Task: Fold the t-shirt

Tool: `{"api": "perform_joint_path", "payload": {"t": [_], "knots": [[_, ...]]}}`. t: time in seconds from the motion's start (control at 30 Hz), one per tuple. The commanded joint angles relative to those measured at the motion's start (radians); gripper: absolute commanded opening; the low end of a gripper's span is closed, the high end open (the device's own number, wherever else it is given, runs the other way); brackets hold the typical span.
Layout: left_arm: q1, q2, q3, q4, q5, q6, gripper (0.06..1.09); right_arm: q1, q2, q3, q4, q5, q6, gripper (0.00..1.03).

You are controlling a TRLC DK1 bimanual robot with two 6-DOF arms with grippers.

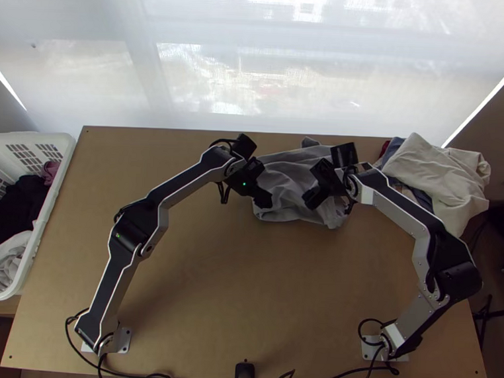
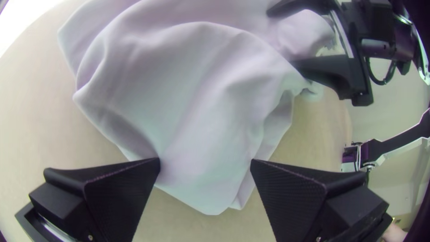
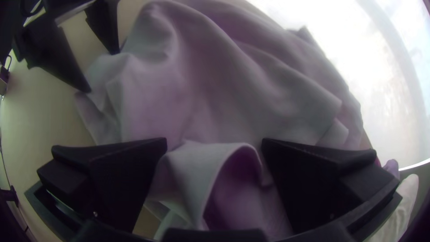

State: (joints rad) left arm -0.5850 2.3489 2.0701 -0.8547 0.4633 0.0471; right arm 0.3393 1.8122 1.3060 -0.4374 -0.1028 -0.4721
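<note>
A grey t-shirt (image 1: 285, 180) lies bunched near the table's far edge. My left gripper (image 1: 263, 201) is at the shirt's left side; in the left wrist view my left gripper (image 2: 205, 162) stands open, with a corner of the t-shirt (image 2: 197, 134) between its fingers. On the shirt's right part is my right gripper (image 1: 310, 203). From the right wrist, my right gripper (image 3: 214, 141) is open too, a raised fold of the t-shirt (image 3: 192, 166) between its fingers.
A white basket (image 1: 49, 215) with clothes stands at the left. More clothes, a cream cloth (image 1: 438, 175) on top, are piled at the table's far right corner. Bare tabletop (image 1: 248, 288) lies between the arms' bases.
</note>
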Motion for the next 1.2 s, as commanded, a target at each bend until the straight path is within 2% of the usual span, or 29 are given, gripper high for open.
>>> {"api": "perform_joint_path", "payload": {"t": [0.0, 0.33, 0.5, 0.67, 0.8, 0.93, 1.03, 1.17], "knots": [[-0.003, -0.060, -0.077, -0.076, -0.006, 0.034, 1.04, -0.068, -0.021, -0.136, 0.043, -0.029, -0.011, 0.98], [0.010, -0.066, -0.085, -0.139, -0.048, 0.089, 1.04, -0.114, -0.033, -0.218, 0.062, -0.055, -0.037, 0.98], [0.013, -0.079, -0.059, -0.164, -0.051, 0.102, 1.04, -0.112, -0.071, -0.140, 0.055, -0.063, -0.039, 0.98], [0.017, -0.085, 0.059, -0.222, -0.049, 0.091, 1.04, -0.091, -0.111, -0.011, -0.018, -0.071, -0.039, 0.98], [0.039, -0.129, 0.110, -0.244, -0.049, 0.065, 1.04, -0.059, -0.171, -0.001, -0.029, -0.071, -0.046, 0.98], [0.086, -0.200, 0.099, -0.287, -0.051, 0.062, 1.04, -0.005, -0.215, -0.044, -0.029, -0.071, -0.077, 0.98], [0.143, -0.263, 0.058, -0.288, -0.051, 0.063, 1.04, 0.067, -0.260, -0.117, -0.011, -0.069, -0.152, 0.98], [0.231, -0.347, -0.021, -0.288, -0.051, 0.071, 1.04, 0.161, -0.314, -0.260, 0.129, -0.064, -0.246, 0.98]]}}
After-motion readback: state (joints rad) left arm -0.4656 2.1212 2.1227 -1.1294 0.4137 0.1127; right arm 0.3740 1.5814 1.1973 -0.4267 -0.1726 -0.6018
